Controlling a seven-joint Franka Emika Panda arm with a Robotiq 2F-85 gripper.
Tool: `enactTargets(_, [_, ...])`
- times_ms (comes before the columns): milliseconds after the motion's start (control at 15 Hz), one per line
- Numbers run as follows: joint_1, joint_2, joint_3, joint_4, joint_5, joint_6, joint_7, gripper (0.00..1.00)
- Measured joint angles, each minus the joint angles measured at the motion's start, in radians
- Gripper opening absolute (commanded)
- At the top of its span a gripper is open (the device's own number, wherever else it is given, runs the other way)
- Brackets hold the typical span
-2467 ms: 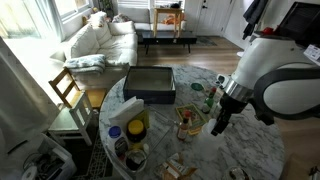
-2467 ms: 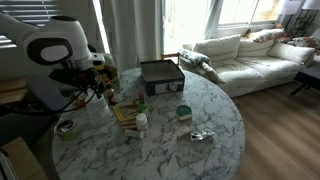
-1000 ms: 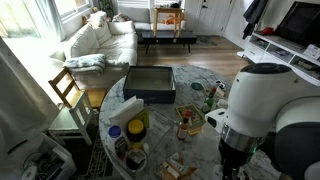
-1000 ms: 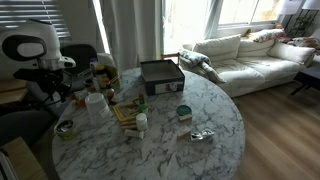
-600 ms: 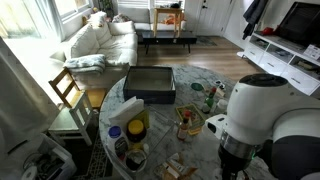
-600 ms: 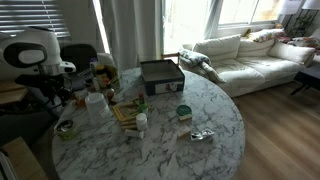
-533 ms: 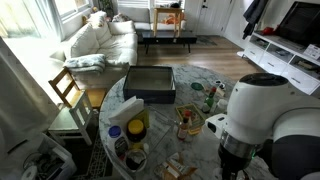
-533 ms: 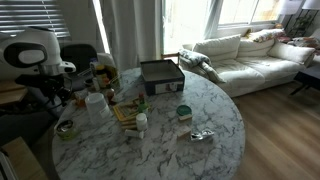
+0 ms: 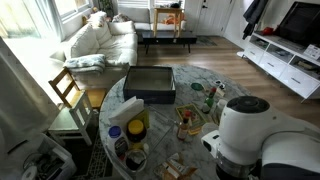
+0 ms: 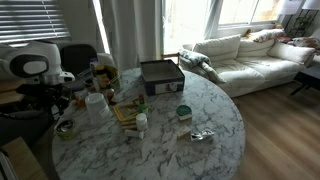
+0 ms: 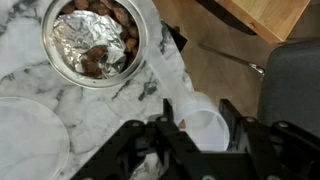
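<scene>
Where the wrist view looks straight down, the pincer (image 11: 199, 140) stands about half closed, its black fingers (image 11: 233, 125) either side of a small white cup (image 11: 208, 124). As far as I can tell it has hold of that cup, though the contact itself is hard to make out. The cup hangs past the rim of the marble surface (image 11: 105, 110), over dark floor and just beside a grey chair seat (image 11: 292, 90). A scrap of crumpled white material (image 11: 150, 166) shows low down by the pincer's other finger. Near the cup, on the surface, sits a foil-lined bowl (image 11: 95, 40) holding brown pieces, and near that stands a tall whitish tub (image 11: 25, 140), at the picture's edge. In an exterior view the robot arm (image 10: 38, 68) leans over the side of the round surface (image 10: 200, 100) farthest from the sofa (image 10: 255, 50), with the same bowl (image 10: 65, 127) just below it. A dark tray (image 10: 161, 74) rests towards the sofa side. A small bottle (image 10: 141, 122) and a flat green lid are nearer the middle, well apart from the pincer. In an exterior view from the opposite side, the bulk of the arm (image 9: 250, 135) shows, but the pincer and cup are out of the frame altogether.
</scene>
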Motion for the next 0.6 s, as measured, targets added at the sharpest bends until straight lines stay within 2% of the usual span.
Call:
enactTargets(267, [0.000,0.082,0.023,-0.002,-0.024,0.139,0.026,0.24])
enactTargets(600, [-0.002,0.147,0.017,-0.004,-0.200,0.282,0.202,0.24])
